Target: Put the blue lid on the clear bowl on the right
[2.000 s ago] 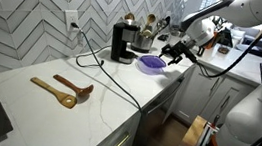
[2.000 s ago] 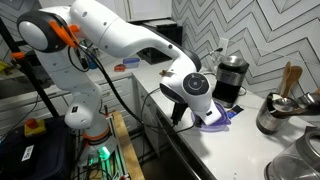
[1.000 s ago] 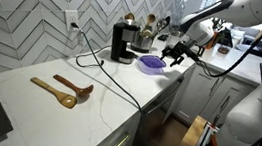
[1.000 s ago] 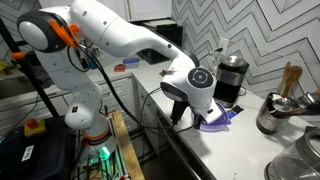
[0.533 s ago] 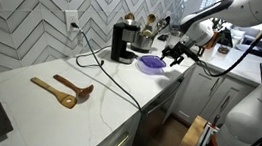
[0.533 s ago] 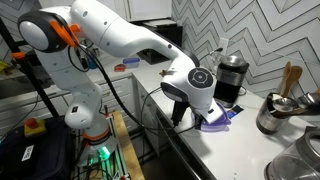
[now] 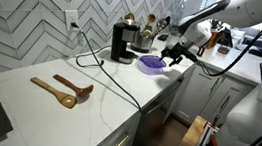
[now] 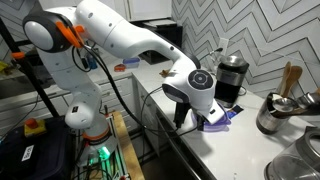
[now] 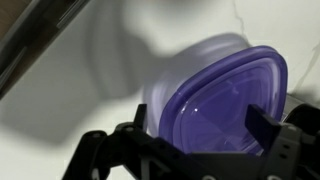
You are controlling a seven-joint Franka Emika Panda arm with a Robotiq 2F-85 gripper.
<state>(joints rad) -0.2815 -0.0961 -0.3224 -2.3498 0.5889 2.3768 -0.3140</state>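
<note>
White marble desk [image 7: 96, 114] under a grey herringbone tile wall [image 7: 38, 11]; kitchen cabinets below the desk edge.

Big white arm [image 8: 120, 30] bent over the desk, wrist lowered just in front of the black coffee maker [image 8: 232, 75].

Shiny steel pot [image 8: 270, 118] on the desk just to one side of the coffee maker, holding upright wooden utensils [image 8: 290, 80].

Two wooden spoons [image 7: 54, 93] lying flat on the bare desk, far from the coffee maker [image 7: 123, 42] on its other side. Black cable [image 7: 101, 67] trailing from the wall outlet across the desk and over the front edge.

Blue lid [image 7: 151, 62] lying level just beside the coffee maker, between it and the wrist; seen in both exterior views, half hidden by the wrist in one [image 8: 224, 116]. In the wrist view, blue lid [image 9: 225, 105] translucent purple-blue with a raised rim, filling the right half.

Clear bowl [image 9: 152, 95] hard to make out: only a pale see-through edge around the lid's left and top sides, so seemingly under the lid, not certain. Contents not visible.

Fingers [image 9: 262, 122] spread wide apart, one at each side of the lid, dark and blurred in the foreground; contact with the lid not clear. In an exterior view, fingers [image 7: 176, 56] just beyond the lid, on the side away from the coffee maker.

Against two seconds ago: lid in the same spot by the coffee maker; wrist shifted only a trace toward it; pot, spoons and cable unchanged.
</note>
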